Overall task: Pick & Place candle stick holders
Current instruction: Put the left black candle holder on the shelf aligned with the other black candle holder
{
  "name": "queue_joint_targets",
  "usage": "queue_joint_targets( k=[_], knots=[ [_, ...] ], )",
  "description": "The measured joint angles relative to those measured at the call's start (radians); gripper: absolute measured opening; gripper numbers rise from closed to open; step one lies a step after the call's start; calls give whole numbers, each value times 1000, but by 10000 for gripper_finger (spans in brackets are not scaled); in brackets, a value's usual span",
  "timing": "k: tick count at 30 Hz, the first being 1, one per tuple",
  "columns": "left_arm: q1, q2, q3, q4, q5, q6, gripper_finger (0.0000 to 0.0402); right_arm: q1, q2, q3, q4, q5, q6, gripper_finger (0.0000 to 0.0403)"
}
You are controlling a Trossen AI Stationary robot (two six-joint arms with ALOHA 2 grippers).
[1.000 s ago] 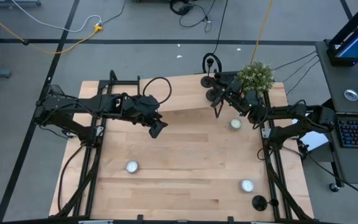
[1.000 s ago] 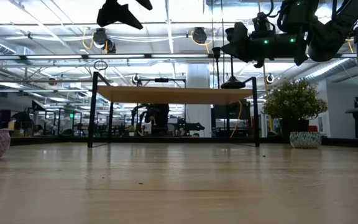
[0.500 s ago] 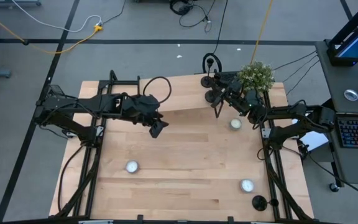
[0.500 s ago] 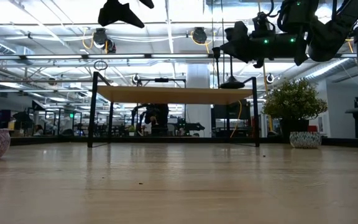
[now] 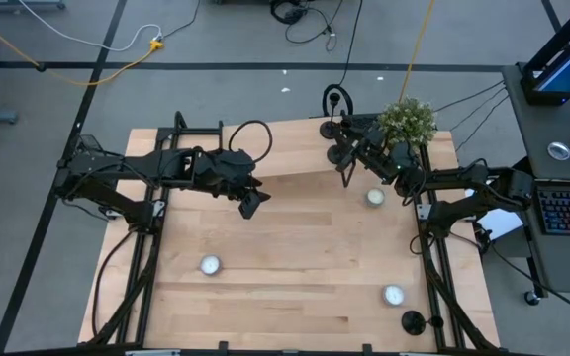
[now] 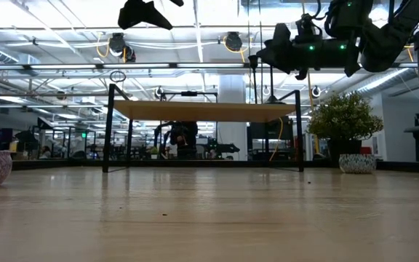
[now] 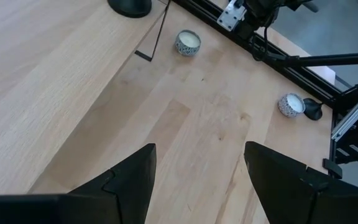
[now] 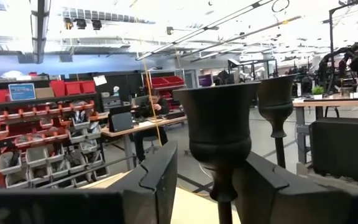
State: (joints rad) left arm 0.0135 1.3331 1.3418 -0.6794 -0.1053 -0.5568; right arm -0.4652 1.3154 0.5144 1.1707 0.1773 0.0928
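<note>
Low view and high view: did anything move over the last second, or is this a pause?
Nearly a pause. In the low view the left tool, open, has shifted very slightly. The right tool has opened slightly around a candle stick holder near the plant. The tealights lie where they were.

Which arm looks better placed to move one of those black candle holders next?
Right. The right gripper already has a candle holder between its fingers, standing on the shelf; the left gripper hangs open over bare table.
</note>
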Motion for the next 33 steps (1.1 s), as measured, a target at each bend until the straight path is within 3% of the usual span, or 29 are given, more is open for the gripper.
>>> queue_joint_targets(
  k=[33],
  knots=[
    [0, 0, 0, 2, 1, 9, 253, 0, 10, 114, -73, 0, -43, 112]
  ],
)
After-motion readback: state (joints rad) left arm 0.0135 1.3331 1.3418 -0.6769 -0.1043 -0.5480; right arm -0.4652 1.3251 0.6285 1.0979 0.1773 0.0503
